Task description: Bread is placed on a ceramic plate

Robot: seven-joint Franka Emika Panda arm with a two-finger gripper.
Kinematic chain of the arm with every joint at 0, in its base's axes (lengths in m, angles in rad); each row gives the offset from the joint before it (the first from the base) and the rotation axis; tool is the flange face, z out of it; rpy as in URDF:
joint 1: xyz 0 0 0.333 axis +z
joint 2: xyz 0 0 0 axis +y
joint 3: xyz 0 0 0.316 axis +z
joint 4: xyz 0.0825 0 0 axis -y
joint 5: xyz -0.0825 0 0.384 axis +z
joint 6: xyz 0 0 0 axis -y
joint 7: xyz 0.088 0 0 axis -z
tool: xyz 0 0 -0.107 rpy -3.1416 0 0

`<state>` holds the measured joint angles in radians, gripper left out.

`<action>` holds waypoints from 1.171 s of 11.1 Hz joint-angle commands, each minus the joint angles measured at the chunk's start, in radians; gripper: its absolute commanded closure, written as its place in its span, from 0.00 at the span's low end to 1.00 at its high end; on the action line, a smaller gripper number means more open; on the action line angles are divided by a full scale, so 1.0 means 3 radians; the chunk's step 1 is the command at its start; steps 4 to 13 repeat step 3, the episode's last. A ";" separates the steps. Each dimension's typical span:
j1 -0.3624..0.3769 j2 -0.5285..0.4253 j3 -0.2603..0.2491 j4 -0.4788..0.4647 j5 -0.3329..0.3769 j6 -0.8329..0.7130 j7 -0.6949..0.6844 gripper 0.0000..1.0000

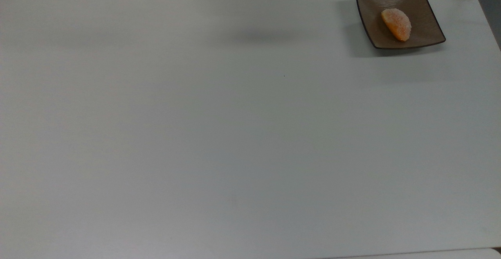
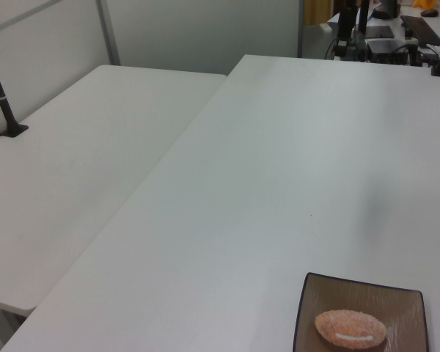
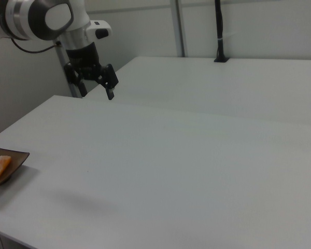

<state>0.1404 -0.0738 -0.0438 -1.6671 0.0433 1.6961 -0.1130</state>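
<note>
Item: bread (image 1: 396,24), resting inside ceramic plate (image 1: 419,4). Claw (image 3: 109,89), raised well apart from plate, holds nothing; finger spacing unclear. Keep your retreat high.

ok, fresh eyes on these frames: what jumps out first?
The bread, a sugary orange bun, lies on the ceramic plate at the top view's upper right corner of the big white table. In the right view the gripper hangs in the air near the table's robot-side edge, well away from the plate, holding nothing.
</note>
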 commanded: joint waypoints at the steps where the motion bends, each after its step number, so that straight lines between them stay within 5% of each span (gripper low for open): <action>1: 0.0003 0.0016 -0.0012 -0.0063 0.0040 0.0170 -0.0068 0.00; 13: 0.0008 0.0016 -0.0012 -0.0063 0.0040 0.0170 -0.0068 0.00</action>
